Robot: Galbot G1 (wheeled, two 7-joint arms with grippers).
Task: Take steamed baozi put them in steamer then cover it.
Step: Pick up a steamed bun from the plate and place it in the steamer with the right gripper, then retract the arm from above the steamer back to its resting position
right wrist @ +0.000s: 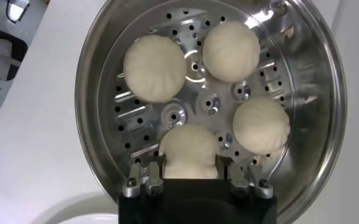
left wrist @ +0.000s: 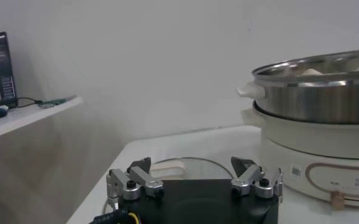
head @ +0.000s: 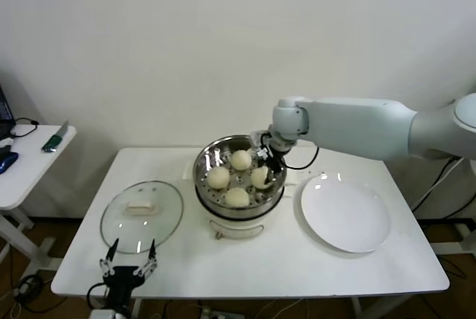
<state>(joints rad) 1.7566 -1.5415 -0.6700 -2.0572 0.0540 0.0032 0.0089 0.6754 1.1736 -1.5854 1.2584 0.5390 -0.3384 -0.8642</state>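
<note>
Several steamed baozi lie on the perforated floor of the shiny steamer (head: 202, 161) (right wrist: 85, 91). My right gripper (head: 266, 168) (right wrist: 190, 175) reaches down inside its right rim. It is opening around one baozi (head: 259, 177) (right wrist: 188, 149), which rests on the floor with its sides pinched flat between the fingers. Other baozi (right wrist: 153, 67) (right wrist: 231, 50) (right wrist: 261, 125) sit free around it. The glass cover (head: 141, 215) (left wrist: 185, 163) lies flat on the table left of the steamer (left wrist: 313, 91). My left gripper (head: 128, 265) (left wrist: 194, 175) hangs open at the table's front edge, just short of the cover.
A bare white plate (head: 344, 213) lies right of the steamer. The white pot base (head: 236, 226) (left wrist: 313, 143) carries the steamer. A small side table (head: 26, 159) with tools stands at the far left.
</note>
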